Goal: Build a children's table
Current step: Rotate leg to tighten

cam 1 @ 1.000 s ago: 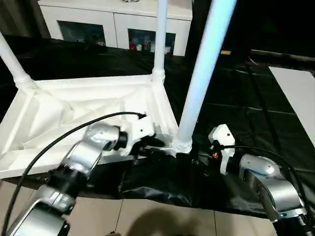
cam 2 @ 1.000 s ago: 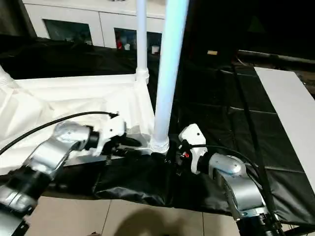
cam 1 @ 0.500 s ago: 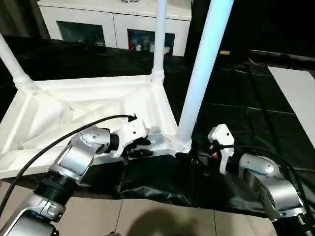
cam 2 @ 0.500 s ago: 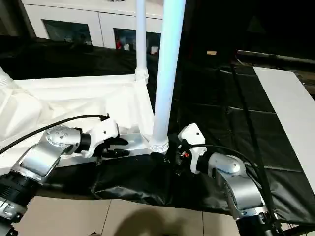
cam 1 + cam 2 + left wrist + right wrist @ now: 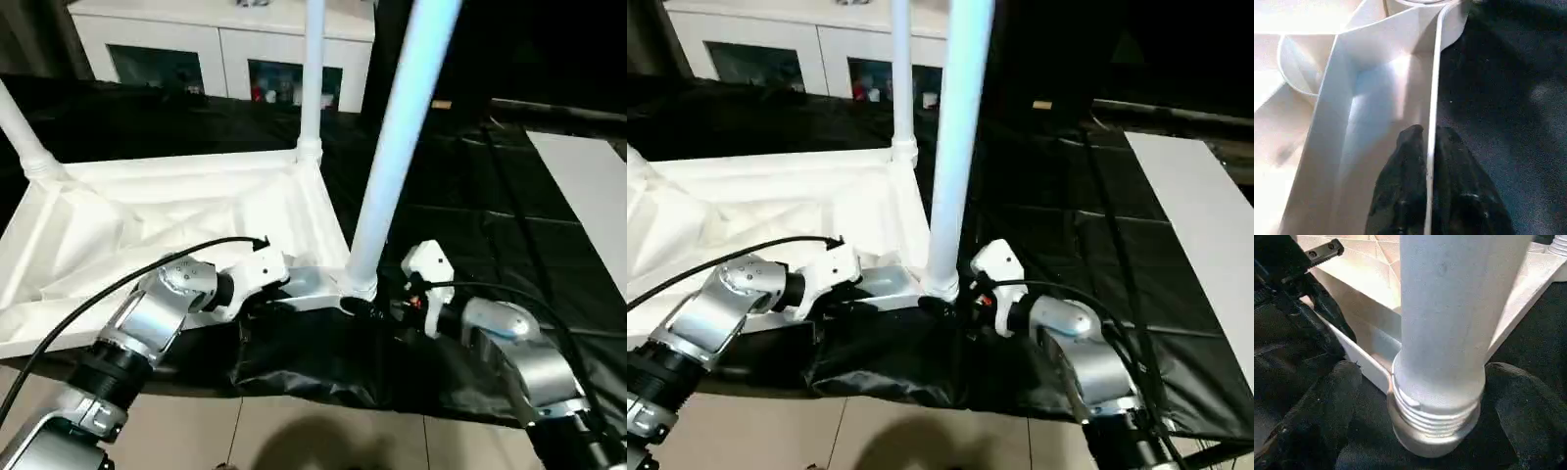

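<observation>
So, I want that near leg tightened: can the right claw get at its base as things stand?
Probably yes. The right claw is open, one black finger on each side of the near leg at its threaded base, with nothing between. The left claw is shut on the tabletop rim, off to the side.

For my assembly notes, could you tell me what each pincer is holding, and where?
The left pincer pinches the tabletop by its thin side rim near the corner. The right pincer stands open around the near leg at its threaded base, gripping nothing.
</observation>
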### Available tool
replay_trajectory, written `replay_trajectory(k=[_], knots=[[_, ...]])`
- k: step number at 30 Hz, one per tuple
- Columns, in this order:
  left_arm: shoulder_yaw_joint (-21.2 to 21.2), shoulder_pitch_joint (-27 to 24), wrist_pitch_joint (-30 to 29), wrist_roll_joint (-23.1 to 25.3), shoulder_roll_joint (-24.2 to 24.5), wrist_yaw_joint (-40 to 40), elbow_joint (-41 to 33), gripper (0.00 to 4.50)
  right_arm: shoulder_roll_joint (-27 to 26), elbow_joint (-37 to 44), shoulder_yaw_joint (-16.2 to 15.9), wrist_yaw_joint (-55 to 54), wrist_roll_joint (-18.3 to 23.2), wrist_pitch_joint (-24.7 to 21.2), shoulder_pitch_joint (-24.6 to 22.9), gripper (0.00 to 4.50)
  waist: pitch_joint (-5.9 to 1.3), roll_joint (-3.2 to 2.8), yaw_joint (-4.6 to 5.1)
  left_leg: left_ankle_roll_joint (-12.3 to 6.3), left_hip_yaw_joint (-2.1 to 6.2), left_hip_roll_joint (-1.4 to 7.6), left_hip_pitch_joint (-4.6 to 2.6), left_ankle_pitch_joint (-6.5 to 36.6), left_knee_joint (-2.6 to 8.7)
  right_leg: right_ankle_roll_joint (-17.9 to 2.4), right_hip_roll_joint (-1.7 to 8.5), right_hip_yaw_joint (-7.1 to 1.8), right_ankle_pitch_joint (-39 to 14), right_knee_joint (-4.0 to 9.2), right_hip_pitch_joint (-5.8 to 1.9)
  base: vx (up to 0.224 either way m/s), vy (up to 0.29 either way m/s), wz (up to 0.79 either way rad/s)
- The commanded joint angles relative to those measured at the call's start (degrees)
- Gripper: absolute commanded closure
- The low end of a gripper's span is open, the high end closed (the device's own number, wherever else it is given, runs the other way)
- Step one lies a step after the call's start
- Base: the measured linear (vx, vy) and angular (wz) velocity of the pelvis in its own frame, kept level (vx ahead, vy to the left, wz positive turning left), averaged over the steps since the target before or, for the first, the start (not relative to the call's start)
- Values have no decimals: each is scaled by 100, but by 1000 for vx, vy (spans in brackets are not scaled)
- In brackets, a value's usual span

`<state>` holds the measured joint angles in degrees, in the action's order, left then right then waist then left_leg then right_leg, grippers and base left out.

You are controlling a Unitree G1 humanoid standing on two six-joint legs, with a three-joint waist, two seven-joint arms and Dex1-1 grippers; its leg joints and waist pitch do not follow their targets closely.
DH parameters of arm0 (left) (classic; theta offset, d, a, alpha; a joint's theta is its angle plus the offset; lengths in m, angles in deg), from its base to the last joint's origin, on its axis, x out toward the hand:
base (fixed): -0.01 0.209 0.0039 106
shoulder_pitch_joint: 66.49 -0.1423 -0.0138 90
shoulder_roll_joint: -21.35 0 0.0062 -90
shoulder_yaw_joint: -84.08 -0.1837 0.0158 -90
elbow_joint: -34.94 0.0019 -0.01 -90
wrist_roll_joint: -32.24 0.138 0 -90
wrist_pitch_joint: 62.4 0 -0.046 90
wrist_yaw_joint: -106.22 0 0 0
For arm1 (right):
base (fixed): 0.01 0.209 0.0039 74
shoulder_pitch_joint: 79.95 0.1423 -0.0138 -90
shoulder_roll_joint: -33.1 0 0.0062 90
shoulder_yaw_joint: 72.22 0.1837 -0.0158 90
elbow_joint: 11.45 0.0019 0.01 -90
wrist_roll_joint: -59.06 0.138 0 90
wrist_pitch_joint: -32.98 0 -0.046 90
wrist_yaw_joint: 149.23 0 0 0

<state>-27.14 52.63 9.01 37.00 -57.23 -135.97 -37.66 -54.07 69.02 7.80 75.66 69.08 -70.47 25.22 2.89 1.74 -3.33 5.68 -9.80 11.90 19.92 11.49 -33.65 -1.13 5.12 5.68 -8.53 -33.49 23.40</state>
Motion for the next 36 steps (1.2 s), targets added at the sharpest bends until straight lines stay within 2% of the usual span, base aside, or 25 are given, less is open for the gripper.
replay_trajectory(k=[1,2,8,10,12,17,26,31,36], knots=[[-101,-9,-15,49,4,-7,59,429,-12,-109,-15,-87,-111,127,138,19,-355,-52,-19,-152,16,115,16,1175,419,-882,303,-282,-1952,383,-322,0,0,0],[-110,-18,3,41,5,-15,43,434,-45,-169,2,-110,-104,156,188,19,-360,-37,-18,-158,16,118,17,1131,418,-882,306,-285,-1908,376,-325,0,0,0],[-180,-48,177,44,-31,-63,7,446,-107,-489,-18,-12,-140,369,398,19,-377,-39,-22,-231,6,122,20,917,402,-1035,306,-296,-1510,315,-335,0,0,0],[-195,-45,181,64,-24,-69,1,450,-96,-543,-29,25,-149,389,422,48,-377,-40,-23,-237,3,123,22,885,401,-1054,302,-297,-1446,309,-337,0,0,0],[-194,-44,179,66,-25,-67,6,450,-66,-596,-60,75,-188,433,440,58,-380,-33,-23,-246,-1,120,21,905,397,-1055,301,-294,-1456,310,-339,0,0,0],[-195,-32,207,79,-15,-99,38,450,-7,-723,-111,222,-233,559,489,102,-368,-27,-25,-226,2,114,23,1042,401,-944,311,-289,-1819,351,-337,0,0,0],[-197,-20,241,82,18,-124,79,450,9,-930,-67,317,-218,671,591,187,-383,-30,-21,-267,0,122,24,878,392,-1066,304,-292,-1467,305,-340,0,0,0],[-194,-26,244,90,23,-139,82,450,-5,-1041,-101,388,-228,733,610,196,-378,-21,-21,-266,-2,118,22,940,392,-1037,303,-292,-1607,320,-339,0,0,0],[-198,-38,246,96,31,-148,73,450,1,-1069,-138,425,-253,764,597,199,-383,-22,-23,-281,-1,118,23,890,389,-1054,301,-291,-1520,310,-342,0,0,0]])
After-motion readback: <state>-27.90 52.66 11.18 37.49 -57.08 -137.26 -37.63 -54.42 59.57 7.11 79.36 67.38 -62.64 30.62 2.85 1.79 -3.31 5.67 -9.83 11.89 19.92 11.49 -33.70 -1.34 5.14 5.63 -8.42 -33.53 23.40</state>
